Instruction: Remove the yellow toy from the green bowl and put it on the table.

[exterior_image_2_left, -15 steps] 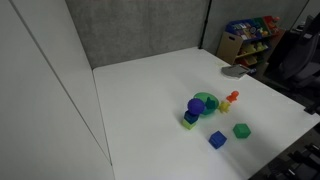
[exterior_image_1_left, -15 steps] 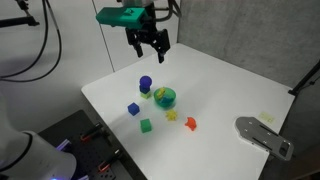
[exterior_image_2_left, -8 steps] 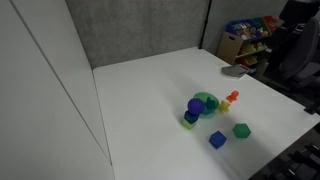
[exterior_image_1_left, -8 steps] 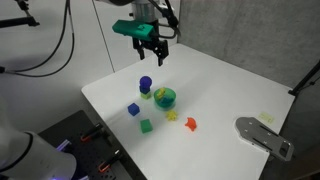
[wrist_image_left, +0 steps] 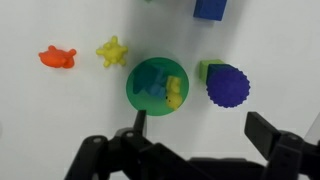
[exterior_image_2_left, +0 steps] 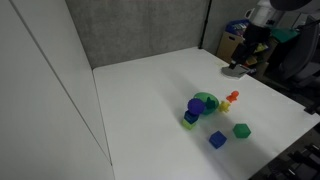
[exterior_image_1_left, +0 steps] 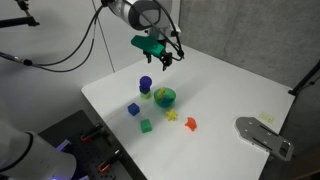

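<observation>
The green bowl [wrist_image_left: 150,78] stands on the white table [wrist_image_left: 60,110], seen from straight above in the wrist view. The yellow toy [wrist_image_left: 174,93] lies inside it at the right side, next to a small blue piece. My gripper [wrist_image_left: 200,128] is open and empty, high above the table, with the bowl just beyond its left finger. In both exterior views the bowl [exterior_image_1_left: 165,98] [exterior_image_2_left: 207,101] sits mid-table and the gripper [exterior_image_1_left: 160,60] [exterior_image_2_left: 244,62] hangs well above and behind it.
A purple ball [wrist_image_left: 228,86] on a dark blue block atop a green one stands right beside the bowl. A darker yellow piece [wrist_image_left: 111,51], a red toy [wrist_image_left: 57,57], a blue cube [wrist_image_left: 210,8] and a green cube [exterior_image_1_left: 146,125] lie around it. A grey object [exterior_image_1_left: 262,136] sits at the table edge.
The arm has swung and lowered, bringing the gripper closer to the bowl; it has come further into the second exterior view. The toys have not moved.
</observation>
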{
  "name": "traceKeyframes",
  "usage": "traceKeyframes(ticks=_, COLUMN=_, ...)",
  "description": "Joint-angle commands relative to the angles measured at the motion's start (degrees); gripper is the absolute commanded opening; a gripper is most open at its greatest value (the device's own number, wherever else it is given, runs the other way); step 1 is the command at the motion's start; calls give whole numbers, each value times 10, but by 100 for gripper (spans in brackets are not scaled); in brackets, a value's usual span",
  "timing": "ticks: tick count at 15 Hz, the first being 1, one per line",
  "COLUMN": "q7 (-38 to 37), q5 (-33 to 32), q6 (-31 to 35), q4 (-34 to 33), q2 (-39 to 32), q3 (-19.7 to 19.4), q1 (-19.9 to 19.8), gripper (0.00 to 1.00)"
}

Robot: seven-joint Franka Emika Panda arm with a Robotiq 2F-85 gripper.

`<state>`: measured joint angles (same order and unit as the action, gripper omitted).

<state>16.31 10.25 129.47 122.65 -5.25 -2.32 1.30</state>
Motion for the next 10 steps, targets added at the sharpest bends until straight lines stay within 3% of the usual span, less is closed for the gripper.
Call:
traceKeyframes(ticks=1, q7=33, q5=26, q6=37, q4=-50, q2=-75, q3=19, q1=-13, gripper=100)
traceKeyframes(ticks=5, q7=39, q5=25, q6=85, q4=-89, q2=-156, q3=41, q1=-24, gripper=100)
traceKeyframes(ticks=10, q7=45, q5=9, q6=100, q4=-151, q2=-251, q3=65, q1=-41, gripper=100)
